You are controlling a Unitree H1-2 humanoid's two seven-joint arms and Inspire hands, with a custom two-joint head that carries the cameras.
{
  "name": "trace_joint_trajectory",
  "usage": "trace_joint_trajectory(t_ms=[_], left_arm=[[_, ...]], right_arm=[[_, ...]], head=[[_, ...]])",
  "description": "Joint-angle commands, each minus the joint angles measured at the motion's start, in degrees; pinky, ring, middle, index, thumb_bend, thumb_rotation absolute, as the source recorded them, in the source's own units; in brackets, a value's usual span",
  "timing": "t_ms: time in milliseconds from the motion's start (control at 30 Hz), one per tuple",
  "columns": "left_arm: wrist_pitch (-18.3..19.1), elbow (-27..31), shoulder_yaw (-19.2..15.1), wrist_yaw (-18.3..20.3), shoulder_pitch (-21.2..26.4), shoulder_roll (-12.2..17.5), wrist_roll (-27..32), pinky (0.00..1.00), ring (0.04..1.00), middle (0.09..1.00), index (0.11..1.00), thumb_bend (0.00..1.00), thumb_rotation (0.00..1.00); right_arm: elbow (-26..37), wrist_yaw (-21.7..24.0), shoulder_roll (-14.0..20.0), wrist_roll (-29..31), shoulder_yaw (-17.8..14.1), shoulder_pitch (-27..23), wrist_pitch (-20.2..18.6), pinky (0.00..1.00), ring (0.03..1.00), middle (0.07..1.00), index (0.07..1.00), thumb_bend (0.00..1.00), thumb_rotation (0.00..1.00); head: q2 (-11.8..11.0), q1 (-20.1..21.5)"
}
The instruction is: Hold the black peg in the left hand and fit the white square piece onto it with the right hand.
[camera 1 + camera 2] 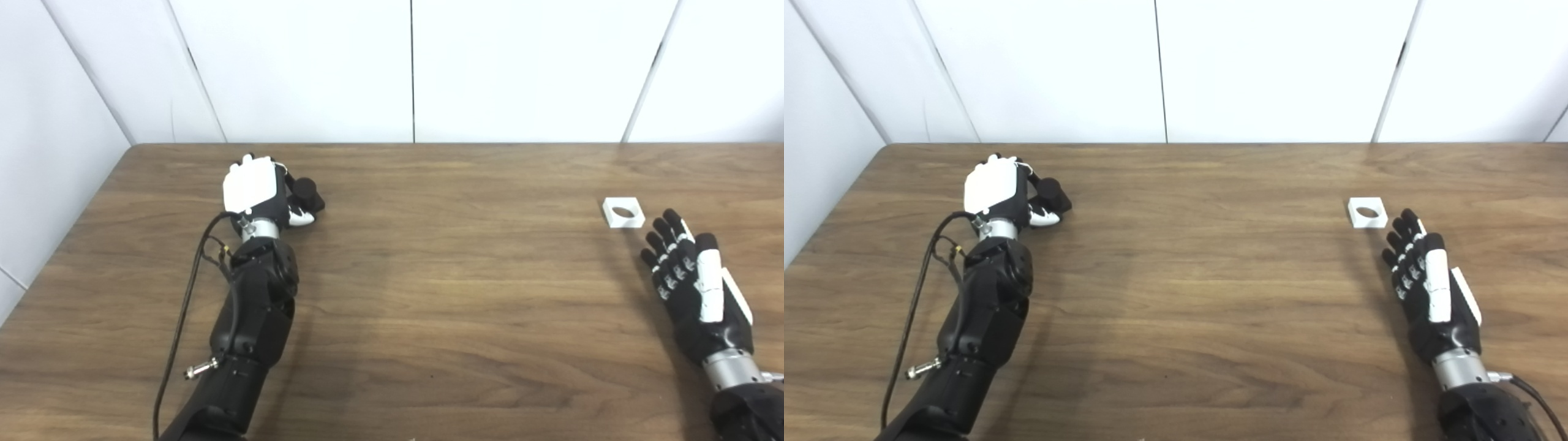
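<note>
- The left hand (254,190) lies on the worktop (429,294) with its back up and its fingers (300,215) curled round the black peg (306,191), which sticks out to the right of the fingers. It looks gripped, though the hand hides the contact underneath, so I cannot tell how firm the hold is.
- By my reading the first part, taking the peg, is done or nearly so; the peg is low at the worktop, not yet raised for fitting.
- The white square piece (623,212), with its round hole facing up, lies flat on the worktop just beyond the tips of the right hand's fingers (664,236), apart from them and well apart from the peg.
- The right hand (695,278) is released, fingers spread and grasping nothing.
- Left to do: grasp the piece, bring both together, fit the hole over the peg.
</note>
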State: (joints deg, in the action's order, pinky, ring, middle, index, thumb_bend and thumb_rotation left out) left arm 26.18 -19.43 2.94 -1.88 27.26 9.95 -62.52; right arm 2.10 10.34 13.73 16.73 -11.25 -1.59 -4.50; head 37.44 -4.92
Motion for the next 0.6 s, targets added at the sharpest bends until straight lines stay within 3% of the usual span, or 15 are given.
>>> trace_joint_trajectory(t_ms=[0, 200, 433, 567], left_arm=[[0.73, 0.81, -0.14, -0.28, 0.64, 1.42, 0.14, 1.00, 1.000, 0.902, 0.483, 0.52, 0.06], [0.73, 1.49, -0.21, -0.22, 0.22, 1.48, 1.16, 1.00, 1.000, 0.901, 0.487, 0.52, 0.06], [0.73, 4.02, -2.04, 1.04, -1.25, 0.15, 6.41, 1.00, 1.000, 0.887, 0.484, 0.52, 0.06], [0.72, 6.88, -1.44, 4.72, -2.84, -0.21, 6.25, 0.98, 1.000, 0.882, 0.488, 0.52, 0.07]], right_arm=[[-1.00, 0.09, 0.19, -0.02, -0.19, 1.17, 0.86, 1.00, 1.000, 1.000, 1.000, 0.60, 1.00], [-0.98, 0.26, -0.16, 0.87, -0.45, 0.95, 0.61, 1.00, 1.000, 1.000, 1.000, 0.59, 1.00], [-0.61, 0.13, 0.04, 0.27, -0.22, 1.00, 0.46, 1.00, 1.000, 1.000, 1.000, 0.59, 1.00], [-0.98, 0.47, 0.04, 0.48, -0.24, 0.83, 0.96, 1.00, 1.000, 1.000, 1.000, 0.59, 1.00]], head=[[0.01, -0.02], [-0.04, 0.25], [0.01, 0.90], [0.17, 0.92]])
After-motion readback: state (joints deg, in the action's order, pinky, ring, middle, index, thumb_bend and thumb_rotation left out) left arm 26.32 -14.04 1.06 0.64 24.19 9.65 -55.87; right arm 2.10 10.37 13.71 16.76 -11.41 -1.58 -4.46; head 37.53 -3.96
